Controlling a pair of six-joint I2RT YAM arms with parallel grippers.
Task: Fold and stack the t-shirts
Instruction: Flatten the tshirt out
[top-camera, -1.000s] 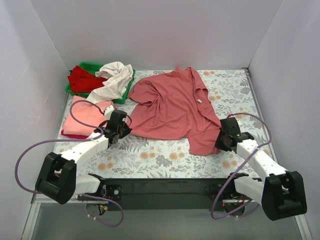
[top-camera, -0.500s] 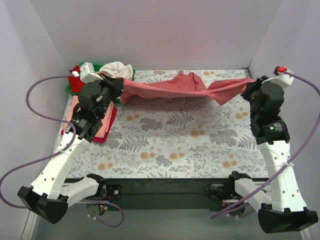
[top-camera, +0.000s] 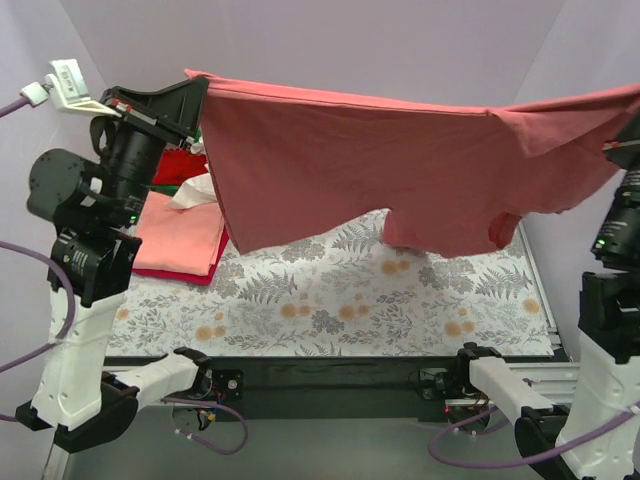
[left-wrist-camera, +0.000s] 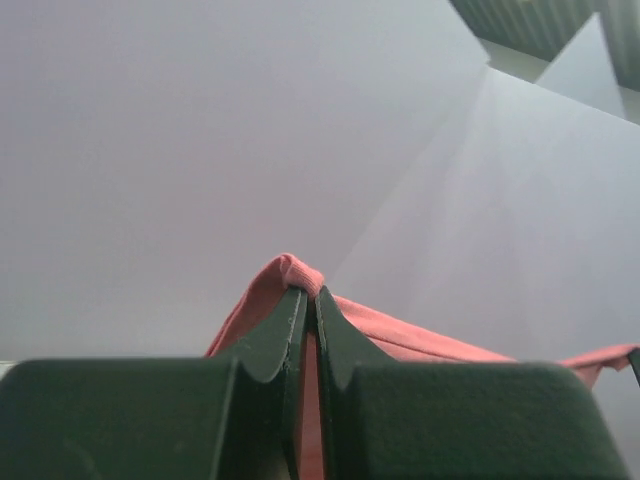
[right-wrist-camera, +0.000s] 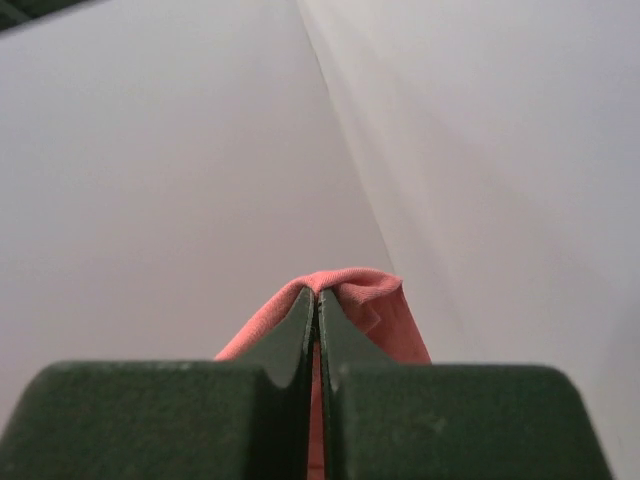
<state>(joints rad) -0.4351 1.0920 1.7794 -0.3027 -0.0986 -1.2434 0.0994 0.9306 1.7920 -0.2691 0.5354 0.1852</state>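
Observation:
The dusty-rose t-shirt (top-camera: 360, 170) hangs stretched wide high above the table, held at both upper corners. My left gripper (top-camera: 197, 87) is shut on its left corner; the cloth (left-wrist-camera: 290, 275) bulges over the fingertips in the left wrist view. My right gripper (right-wrist-camera: 318, 293) is shut on the right corner (right-wrist-camera: 360, 285); in the top view that gripper lies at the right frame edge, mostly out of view. A folded salmon-pink shirt (top-camera: 180, 235) lies on a red one (top-camera: 205, 274) at the table's left. Cream-white cloth (top-camera: 190, 192) and a red shirt (top-camera: 178, 168) show behind it.
The floral table cover (top-camera: 340, 300) lies below the hanging shirt. White walls enclose the back and sides. Both arms stand tall at the left and right edges. The green bin is hidden behind the left arm and the shirt.
Both arms have risen high and lifted the dusty-rose shirt from a low sag over the table into a spread hanging sheet.

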